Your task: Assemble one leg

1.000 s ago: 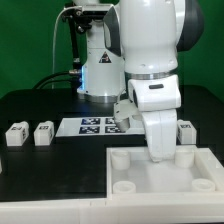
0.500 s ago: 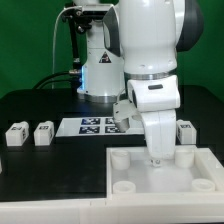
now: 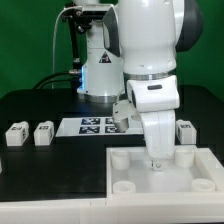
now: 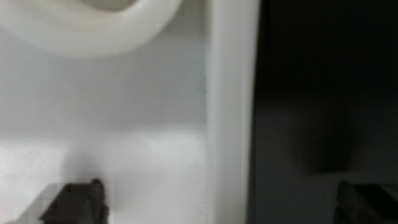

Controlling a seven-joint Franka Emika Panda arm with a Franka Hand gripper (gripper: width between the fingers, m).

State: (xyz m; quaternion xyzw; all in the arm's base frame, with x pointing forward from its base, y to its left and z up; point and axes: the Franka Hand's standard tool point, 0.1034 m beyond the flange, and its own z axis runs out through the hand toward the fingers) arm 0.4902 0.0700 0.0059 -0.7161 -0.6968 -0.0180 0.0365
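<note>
Two legs [image 3: 15, 133] [image 3: 44, 132] stand on the black table at the exterior view's left, each a small white block with a tag. A third leg [image 3: 185, 130] stands at the right, behind the large white square piece [image 3: 130, 185] with round corner sockets. My gripper [image 3: 154, 160] is low over that piece's back rim, open and holding nothing. In the wrist view the gripper [image 4: 219, 205] has its dark fingertips [image 4: 75, 200] wide apart, one over the white piece [image 4: 107, 120] and one over the dark table. A round socket [image 4: 107, 20] shows there. No leg shows in the wrist view.
The marker board [image 3: 92, 126] lies flat behind the white piece, partly hidden by my arm. The robot base [image 3: 100, 70] stands at the back. The table's front edge runs just below the white piece.
The gripper has sunk very slightly toward the white piece's back rim. The legs and the white piece have not moved.
</note>
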